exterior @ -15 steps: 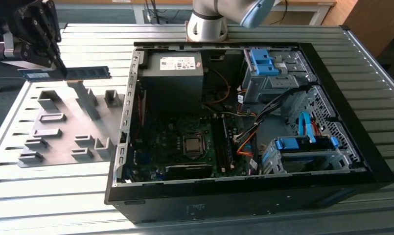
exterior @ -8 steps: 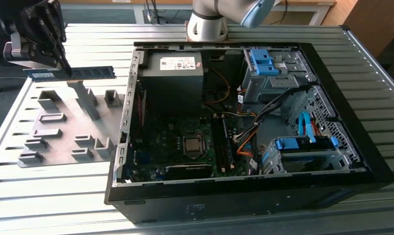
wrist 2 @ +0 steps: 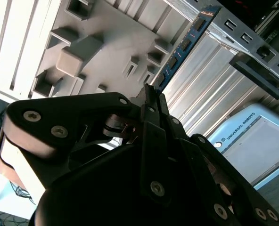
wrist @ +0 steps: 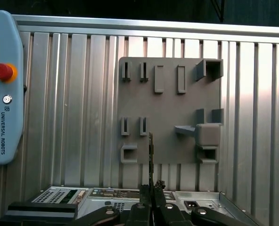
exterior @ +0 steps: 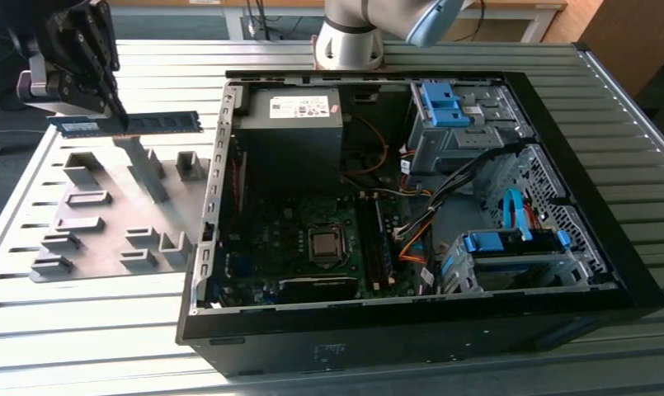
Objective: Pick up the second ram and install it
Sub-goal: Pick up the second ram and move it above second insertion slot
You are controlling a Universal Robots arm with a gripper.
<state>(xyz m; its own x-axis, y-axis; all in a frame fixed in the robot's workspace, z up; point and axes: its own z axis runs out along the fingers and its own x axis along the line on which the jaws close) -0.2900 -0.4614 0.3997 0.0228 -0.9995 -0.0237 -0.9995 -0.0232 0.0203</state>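
Observation:
The second ram [exterior: 128,124], a thin blue-green stick, hangs level in the air above the grey holder plate [exterior: 101,239] at the exterior view's left. My gripper [exterior: 117,120] is shut on the stick from above, near its middle. In the second wrist view the ram [wrist 2: 184,44] runs out from my gripper [wrist 2: 151,94] over the plate [wrist 2: 106,42]. The first wrist view shows the ram [wrist: 151,155] edge-on, rising from my gripper [wrist: 151,188] in front of the plate [wrist: 168,108]. The long black memory slots [exterior: 381,239] lie on the motherboard inside the case.
An open computer case [exterior: 595,272] lies on the slatted metal table [exterior: 78,330], to the exterior view's right of the plate. It holds a power supply [exterior: 293,111], blue drive cages [exterior: 513,247] and cables. A teach pendant [wrist: 3,89] lies on the table. The arm's base [exterior: 348,37] stands behind the case.

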